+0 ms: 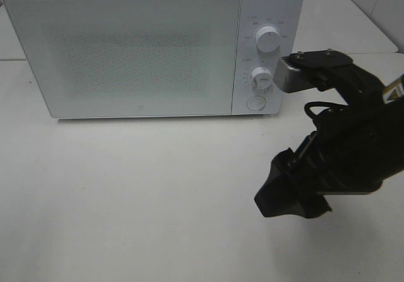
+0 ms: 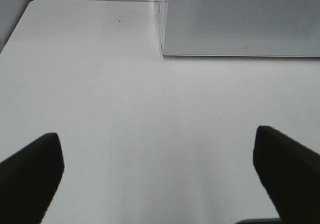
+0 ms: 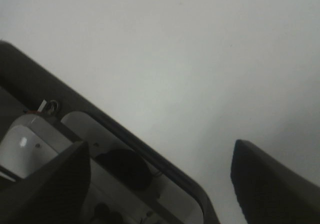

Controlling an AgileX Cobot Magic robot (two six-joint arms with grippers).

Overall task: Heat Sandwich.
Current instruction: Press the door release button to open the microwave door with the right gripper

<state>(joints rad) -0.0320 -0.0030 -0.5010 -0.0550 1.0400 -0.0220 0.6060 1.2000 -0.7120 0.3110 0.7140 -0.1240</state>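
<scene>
Progress: microwave (image 1: 126, 48) door shut. Sandwich in no view: not on visible table (image 1: 126, 200), maybe behind frosted door, cannot tell. If inside, loading done, I judge; left to do: set knobs (image 1: 268, 40), wait, take out. If not, all steps left.

My left gripper (image 2: 157, 159): jaws spread wide, empty, touching nothing, over bare table near microwave's front corner.

My right gripper (image 3: 160, 169): jaws well apart, nothing between, no contact seen. Right arm (image 1: 341, 143) beside microwave's control side, near lower knob (image 1: 260, 77).
</scene>
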